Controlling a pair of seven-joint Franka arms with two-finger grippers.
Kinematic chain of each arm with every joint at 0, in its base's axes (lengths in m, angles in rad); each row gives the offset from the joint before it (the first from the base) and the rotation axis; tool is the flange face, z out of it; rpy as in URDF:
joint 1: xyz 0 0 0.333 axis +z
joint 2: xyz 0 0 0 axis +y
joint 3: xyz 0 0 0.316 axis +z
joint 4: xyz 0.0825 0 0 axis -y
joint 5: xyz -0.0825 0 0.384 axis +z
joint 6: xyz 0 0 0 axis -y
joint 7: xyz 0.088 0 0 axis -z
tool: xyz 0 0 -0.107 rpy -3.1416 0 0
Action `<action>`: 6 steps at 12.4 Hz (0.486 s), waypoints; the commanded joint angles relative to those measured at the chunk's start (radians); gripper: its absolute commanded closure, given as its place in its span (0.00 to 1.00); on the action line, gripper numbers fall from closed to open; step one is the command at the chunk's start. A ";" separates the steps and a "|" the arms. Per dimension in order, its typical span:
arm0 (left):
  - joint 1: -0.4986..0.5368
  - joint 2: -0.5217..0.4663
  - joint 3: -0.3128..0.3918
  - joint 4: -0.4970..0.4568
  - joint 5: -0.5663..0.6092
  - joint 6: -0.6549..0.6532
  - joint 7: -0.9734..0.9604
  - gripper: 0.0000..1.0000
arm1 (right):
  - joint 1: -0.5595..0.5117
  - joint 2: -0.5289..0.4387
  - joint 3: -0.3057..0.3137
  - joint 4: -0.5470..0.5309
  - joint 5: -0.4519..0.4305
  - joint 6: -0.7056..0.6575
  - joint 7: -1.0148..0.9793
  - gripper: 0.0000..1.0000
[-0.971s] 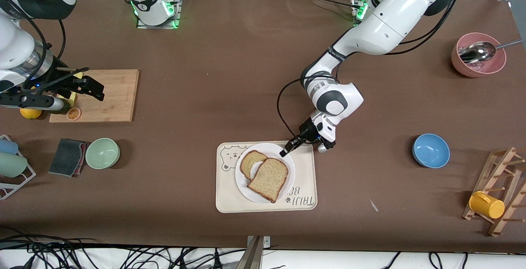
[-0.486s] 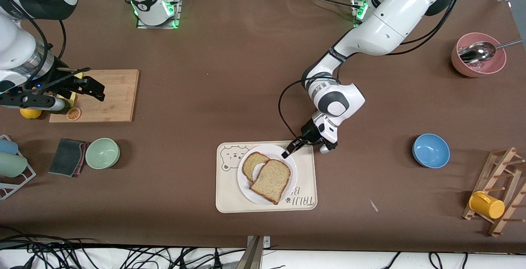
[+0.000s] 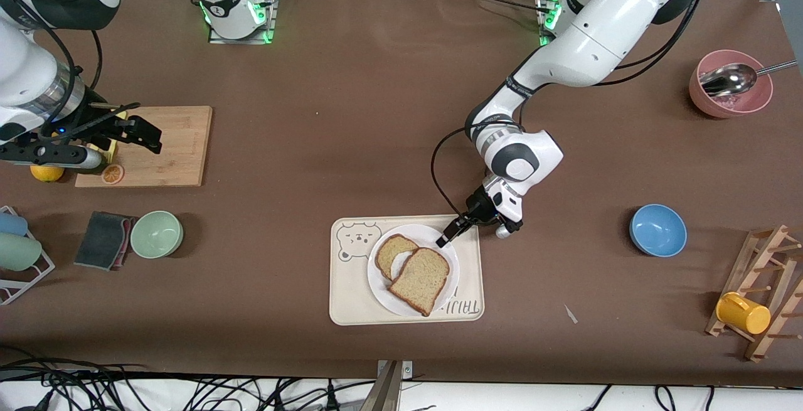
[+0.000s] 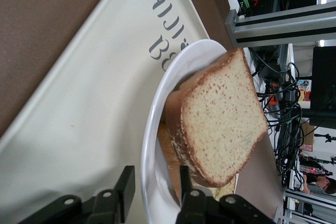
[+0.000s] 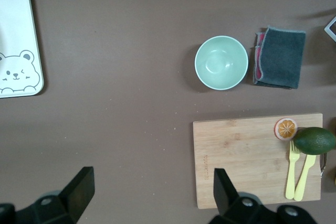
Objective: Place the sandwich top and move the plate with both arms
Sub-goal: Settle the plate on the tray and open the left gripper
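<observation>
The sandwich top (image 3: 420,279) lies tilted on the white plate (image 3: 374,280), overlapping a lower bread slice (image 3: 392,249) with some white showing at its edge. The plate sits on the cream bear tray (image 3: 345,295). My left gripper (image 3: 444,240) is at the plate's edge toward the left arm's end. In the left wrist view its jaws (image 4: 156,174) straddle the plate's rim (image 4: 157,124), one finger inside by the sandwich top (image 4: 223,124), one outside over the tray (image 4: 79,119). My right gripper (image 3: 147,138) waits open and empty over the cutting board's edge (image 5: 149,182).
A wooden cutting board (image 3: 169,144) with an orange slice, a green bowl (image 3: 157,233) and a grey cloth (image 3: 103,240) lie toward the right arm's end. A blue bowl (image 3: 657,229), a pink bowl with a spoon (image 3: 731,85) and a wooden rack holding a yellow cup (image 3: 743,312) stand toward the left arm's end.
My left gripper has moved toward the left arm's end and a little nearer the front camera, and the plate with both slices has slid along with it on the tray. The right arm has barely moved.
</observation>
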 commanded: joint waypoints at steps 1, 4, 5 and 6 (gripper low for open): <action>0.001 -0.011 0.004 0.008 -0.019 0.013 0.008 0.17 | 0.002 -0.015 0.002 -0.009 0.026 -0.007 0.000 0.00; 0.007 -0.040 -0.002 0.007 -0.020 0.080 0.005 0.09 | 0.002 -0.016 0.000 -0.009 0.029 -0.010 0.001 0.00; 0.008 -0.054 -0.007 0.007 -0.020 0.105 0.004 0.07 | 0.002 -0.018 0.000 -0.009 0.029 -0.013 0.001 0.00; 0.005 -0.078 -0.013 0.004 -0.022 0.146 0.002 0.02 | 0.002 -0.024 0.002 -0.011 0.027 -0.013 0.009 0.00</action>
